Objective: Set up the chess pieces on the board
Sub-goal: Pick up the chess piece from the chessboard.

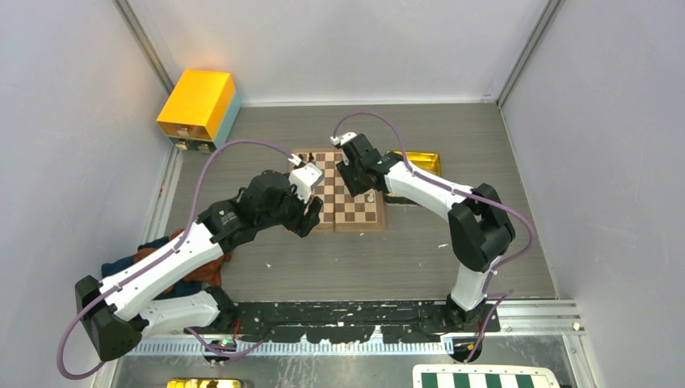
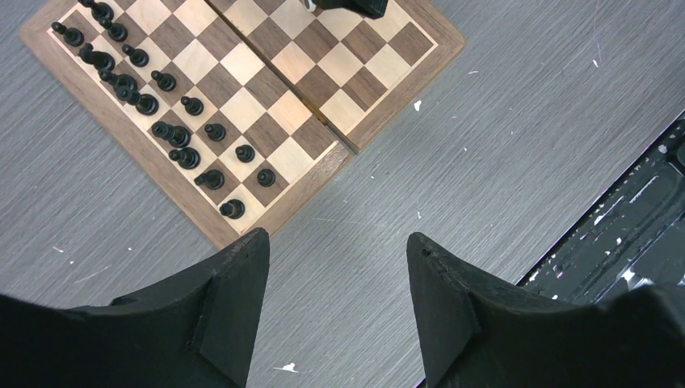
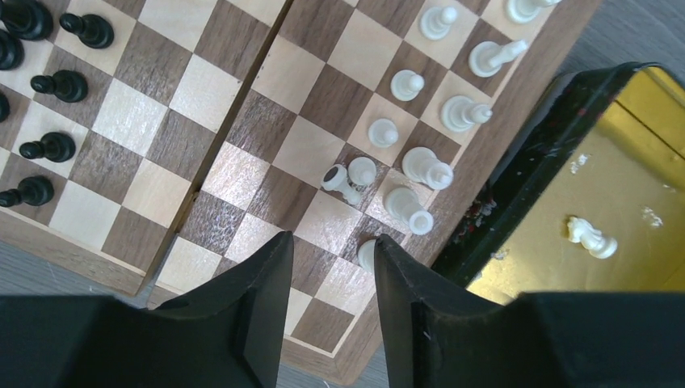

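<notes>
Chess pieces [image 3: 420, 166] line opposite edges of the board [image 1: 359, 212]: in the overhead view, black ranks [image 2: 174, 133] at 9 o'clock and white at 3 o'clock. The right gripper [image 3: 333, 242] hangs low over the white side with its jaws parted and nothing between them; a white piece [image 3: 367, 255] stands just beside one fingertip. One toppled pawn [image 3: 343, 182] lies among the white ranks and probably needs righting. A last white figure [image 3: 591, 238] lies in the gold tray [image 3: 630, 145] touching the board at 3 o'clock, so the setup looks nearly finished. The left gripper [image 2: 337, 238] hovers empty and spread off the board's 7 o'clock corner, seemingly out of its partner's way. Grey, white-flecked wood-grain tabletop [image 1: 323, 267] fills a pale-walled booth, with an orange box [image 1: 198, 103] at 10 o'clock.
</notes>
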`<state>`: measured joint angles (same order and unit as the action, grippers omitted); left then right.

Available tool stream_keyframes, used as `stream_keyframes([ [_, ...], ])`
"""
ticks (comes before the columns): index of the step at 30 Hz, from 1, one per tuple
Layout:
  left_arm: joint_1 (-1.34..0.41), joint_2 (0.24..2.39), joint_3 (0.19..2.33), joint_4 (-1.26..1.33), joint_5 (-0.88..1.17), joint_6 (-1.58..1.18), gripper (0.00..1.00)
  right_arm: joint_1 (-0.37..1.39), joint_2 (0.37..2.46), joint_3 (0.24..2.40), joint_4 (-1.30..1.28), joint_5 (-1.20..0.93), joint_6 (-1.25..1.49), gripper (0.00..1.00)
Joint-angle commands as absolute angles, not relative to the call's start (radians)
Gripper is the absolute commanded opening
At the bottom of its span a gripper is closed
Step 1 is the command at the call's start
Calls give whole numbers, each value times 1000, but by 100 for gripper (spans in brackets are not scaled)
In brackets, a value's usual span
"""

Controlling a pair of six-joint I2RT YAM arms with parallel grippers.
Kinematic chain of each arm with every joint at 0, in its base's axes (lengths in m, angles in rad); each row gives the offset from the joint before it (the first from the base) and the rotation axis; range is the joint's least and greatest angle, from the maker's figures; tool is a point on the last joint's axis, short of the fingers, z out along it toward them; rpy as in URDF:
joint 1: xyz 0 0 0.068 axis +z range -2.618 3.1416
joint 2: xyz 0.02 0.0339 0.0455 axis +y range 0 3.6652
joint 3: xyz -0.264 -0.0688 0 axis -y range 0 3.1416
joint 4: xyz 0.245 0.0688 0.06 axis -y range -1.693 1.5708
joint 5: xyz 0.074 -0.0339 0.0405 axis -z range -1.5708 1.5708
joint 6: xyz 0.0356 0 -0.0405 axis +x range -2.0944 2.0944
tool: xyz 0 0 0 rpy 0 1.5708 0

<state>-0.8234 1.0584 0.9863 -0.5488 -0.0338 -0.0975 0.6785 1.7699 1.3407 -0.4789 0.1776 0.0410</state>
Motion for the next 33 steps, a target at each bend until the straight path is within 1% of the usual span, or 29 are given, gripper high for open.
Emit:
stream_keyframes([
  [1,-819,1052,1002,-492,-37,-98,64,679,1800,1363,-466,135,13,48],
  [33,-786,1083,993,-473,-5,-87,64,679,1893,1395,-422,143,24,48],
])
